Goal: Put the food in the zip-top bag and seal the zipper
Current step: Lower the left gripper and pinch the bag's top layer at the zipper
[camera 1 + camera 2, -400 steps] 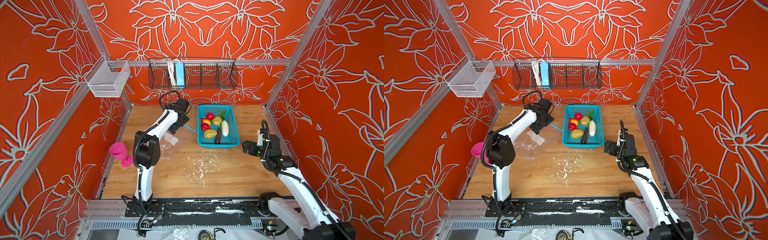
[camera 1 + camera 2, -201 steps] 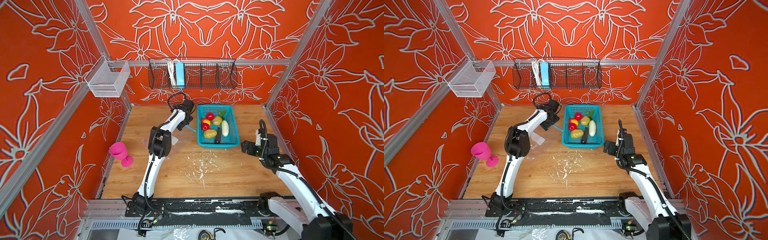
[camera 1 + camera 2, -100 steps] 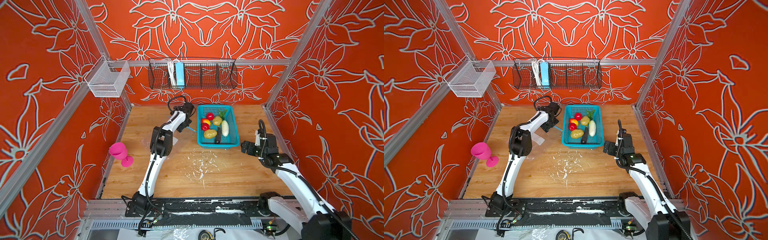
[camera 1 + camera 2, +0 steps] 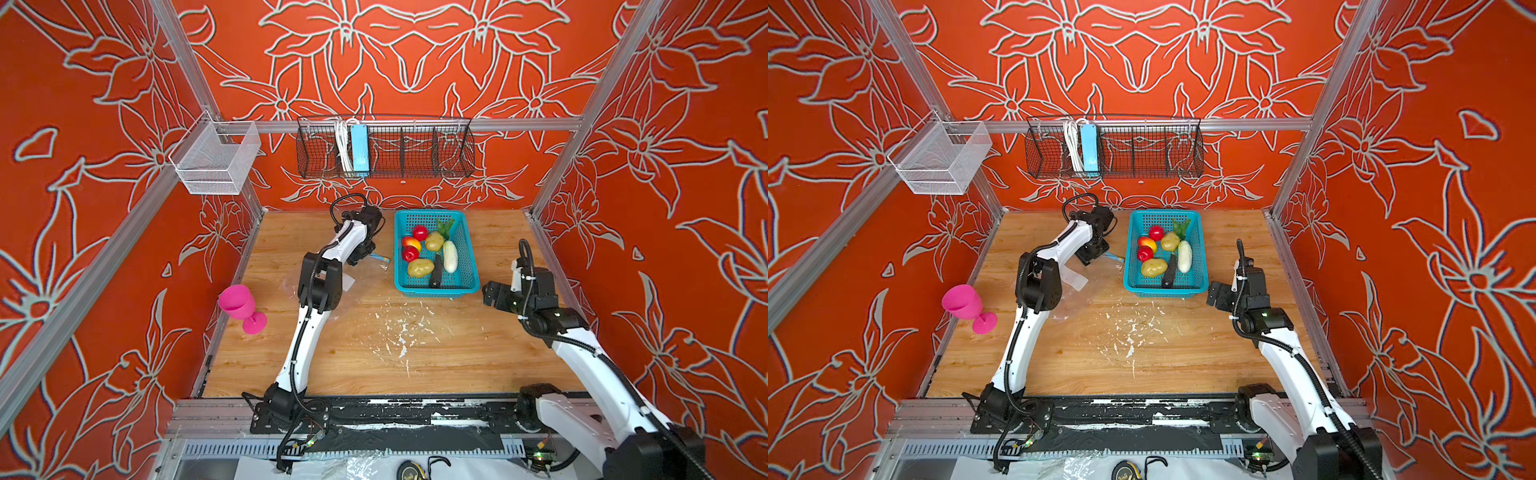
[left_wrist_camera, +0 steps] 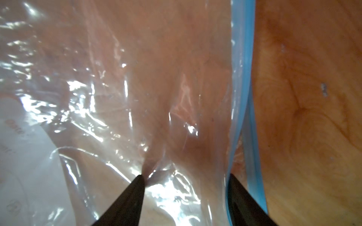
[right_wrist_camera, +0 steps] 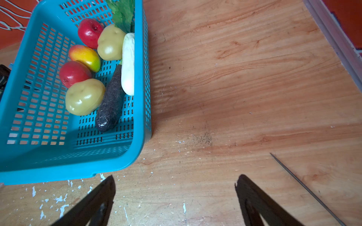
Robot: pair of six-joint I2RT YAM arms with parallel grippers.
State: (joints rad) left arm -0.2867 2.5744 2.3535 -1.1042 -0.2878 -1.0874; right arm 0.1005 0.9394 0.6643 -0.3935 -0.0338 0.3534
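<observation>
Left claw (image 5: pixel 186 195) apart astride bag (image 5: pixel 117 88) edge; zipper (image 5: pixel 242 78) runs straight ahead beside one jaw, probably unpinched. Right claw (image 6: pixel 175 187) apart, nearer food (image 6: pixel 84 95).

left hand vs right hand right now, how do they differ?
The left hand is down on the zip-top bag, fingers straddling plastic beside the zipper; the right hand hangs over bare table beside the teal basket. Left fingers stand narrower than right. Both open, neither holds food.
</observation>
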